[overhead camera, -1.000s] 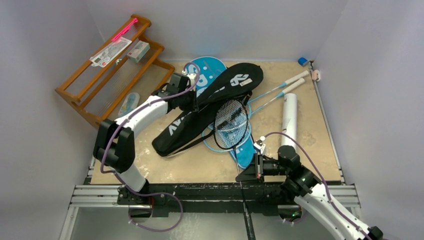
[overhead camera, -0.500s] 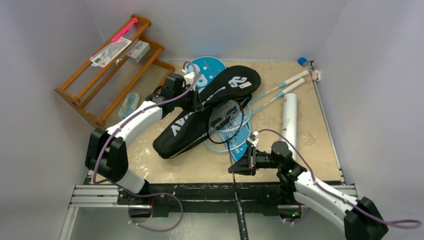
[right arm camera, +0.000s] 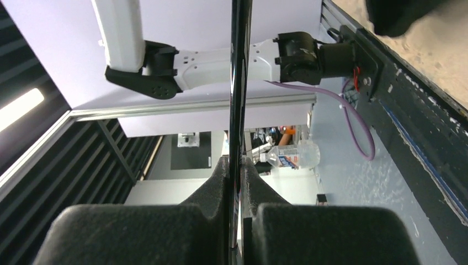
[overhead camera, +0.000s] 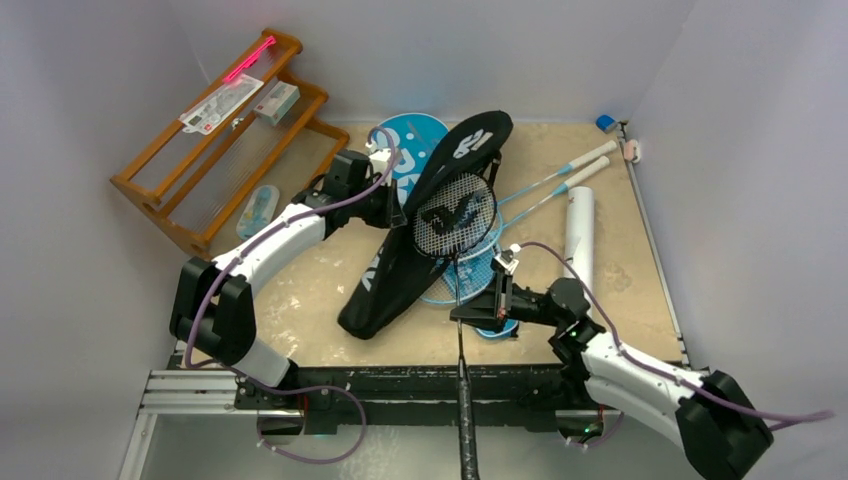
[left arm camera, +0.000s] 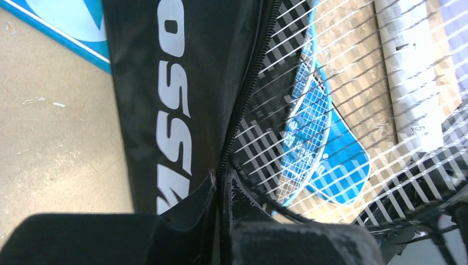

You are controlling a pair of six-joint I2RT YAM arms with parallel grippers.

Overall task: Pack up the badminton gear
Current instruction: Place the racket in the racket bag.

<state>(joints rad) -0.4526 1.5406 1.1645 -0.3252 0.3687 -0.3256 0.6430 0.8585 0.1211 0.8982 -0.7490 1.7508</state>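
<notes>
The black CROSSWAY cover (overhead camera: 385,285) lies diagonally across the centre of the tabletop (overhead camera: 610,290), wide end toward the upper middle of the overhead frame, narrow end toward the lower left of centre. Its zip is undone along one side. The left end effector (overhead camera: 397,207) is clamped tight on the cover's edge right at the zip, and the left wrist view shows the fingers (left arm camera: 193,221) pinching the black fabric (left arm camera: 165,99) with no gap between them.

The black racket (overhead camera: 455,213) has its strung head at the cover's middle, against the opened zip edge. Whether the head sits between the two flaps or only on top cannot be told. Its shaft runs straight down the frame past the tabletop's near edge. The right end effector (overhead camera: 462,318) is closed on that shaft (right arm camera: 238,83), fingers pressed to either side of it.

The blue SPORT cover (overhead camera: 405,150) lies flat beneath the black one, showing at the upper centre and again lower right of centre. Two light-blue rackets (overhead camera: 590,158) rest on it, handles pointing to the upper right. The white tube (overhead camera: 577,235) lies lengthwise right of centre; its contents cannot be seen.

At upper left, the wooden rack (overhead camera: 150,190) carries packaged items (overhead camera: 222,103) and a pink stick (overhead camera: 250,58).
</notes>
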